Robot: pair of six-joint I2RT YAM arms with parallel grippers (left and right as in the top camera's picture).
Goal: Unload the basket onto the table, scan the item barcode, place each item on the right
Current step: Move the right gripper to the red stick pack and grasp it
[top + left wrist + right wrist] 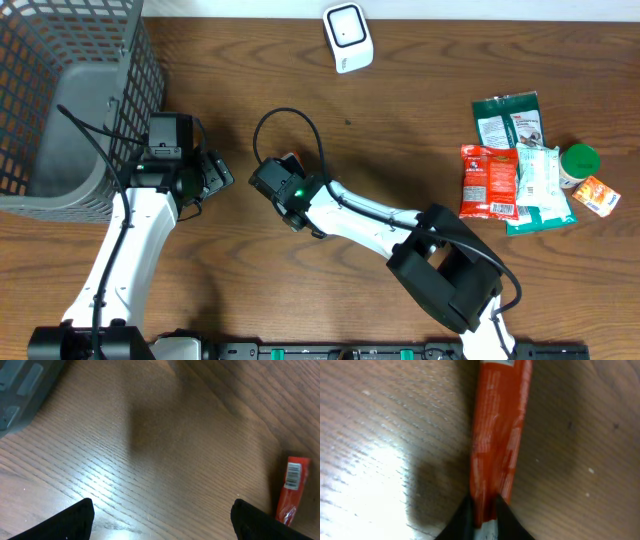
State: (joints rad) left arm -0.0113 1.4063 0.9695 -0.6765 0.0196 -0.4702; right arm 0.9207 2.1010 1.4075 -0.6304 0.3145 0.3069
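Note:
A slim orange-red packet point(497, 435) lies on the wooden table, and my right gripper point(484, 502) is shut on its near end. The same packet point(291, 489) shows at the right edge of the left wrist view, with a white barcode label on its upper end. In the overhead view the right gripper point(272, 183) covers the packet at the table's middle left. My left gripper point(162, 506) hangs open over bare wood, its fingers point(80, 517) wide apart; overhead, the left gripper point(215, 175) sits just left of the right one. A white scanner point(348, 37) stands at the back centre.
A grey wire basket point(60, 100) fills the back left corner, close behind the left arm. At the right lie several snack packets point(490, 180), a green-lidded jar point(578, 160) and a small orange packet point(597, 195).

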